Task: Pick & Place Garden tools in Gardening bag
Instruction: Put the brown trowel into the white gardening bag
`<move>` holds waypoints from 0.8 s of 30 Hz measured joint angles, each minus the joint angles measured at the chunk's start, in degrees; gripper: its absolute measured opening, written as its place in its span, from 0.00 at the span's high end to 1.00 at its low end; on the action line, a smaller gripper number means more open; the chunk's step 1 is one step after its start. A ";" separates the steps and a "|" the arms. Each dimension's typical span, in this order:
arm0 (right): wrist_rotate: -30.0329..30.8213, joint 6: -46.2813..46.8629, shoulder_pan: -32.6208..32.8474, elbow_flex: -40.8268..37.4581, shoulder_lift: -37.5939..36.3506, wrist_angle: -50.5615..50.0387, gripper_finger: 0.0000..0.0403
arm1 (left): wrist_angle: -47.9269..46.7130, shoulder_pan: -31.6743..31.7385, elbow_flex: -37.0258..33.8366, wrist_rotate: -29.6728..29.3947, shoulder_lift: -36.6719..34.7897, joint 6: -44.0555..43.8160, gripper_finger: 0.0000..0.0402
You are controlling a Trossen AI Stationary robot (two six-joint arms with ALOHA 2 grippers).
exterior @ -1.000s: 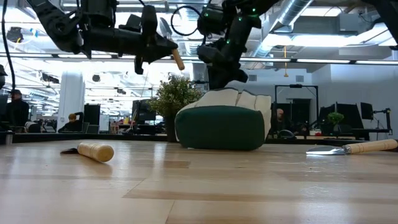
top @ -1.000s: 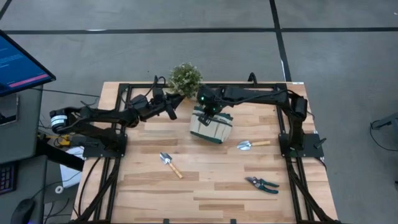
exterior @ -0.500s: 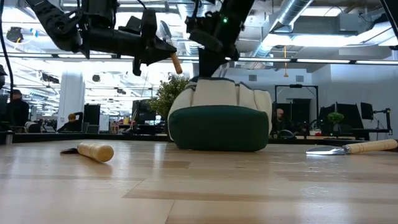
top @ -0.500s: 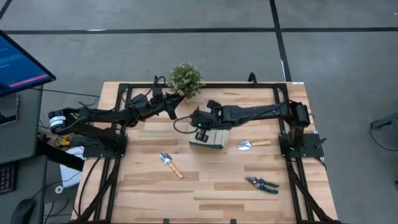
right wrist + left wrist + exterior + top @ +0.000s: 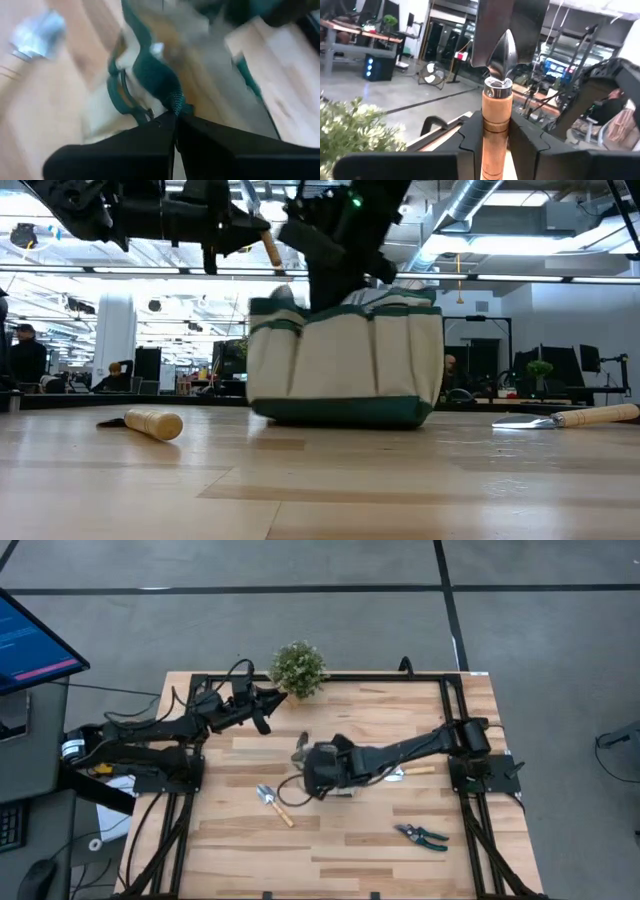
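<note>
Meanwhile right tool (image 5: 175, 120) grips unlabelled bag (image 5: 345, 370) handle.

We see a light wooden table (image 5: 340, 840) of butcher-block planks standing on a smooth grey floor crossed by dark lines. At the table's far edge sits a bushy potted plant (image 5: 298, 667). A monitor (image 5: 35, 645) glows beside the table. Beyond, we see an open office with exposed ceiling ducts (image 5: 490, 205), desks (image 5: 350, 37), and a seated person (image 5: 25, 355).
</note>
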 joint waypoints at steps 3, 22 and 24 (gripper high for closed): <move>0.12 1.12 1.26 0.13 0.87 0.34 0.97 | -1.36 -0.08 -0.03 0.66 -2.27 -0.51 0.83; -0.30 -7.03 4.82 0.01 -3.10 1.72 0.37 | -31.40 -22.12 -0.04 -12.25 -15.60 -7.75 0.83; -0.06 -7.62 4.82 0.19 -4.73 2.70 0.35 | -31.75 -26.50 -0.04 -16.80 -15.06 -7.99 0.83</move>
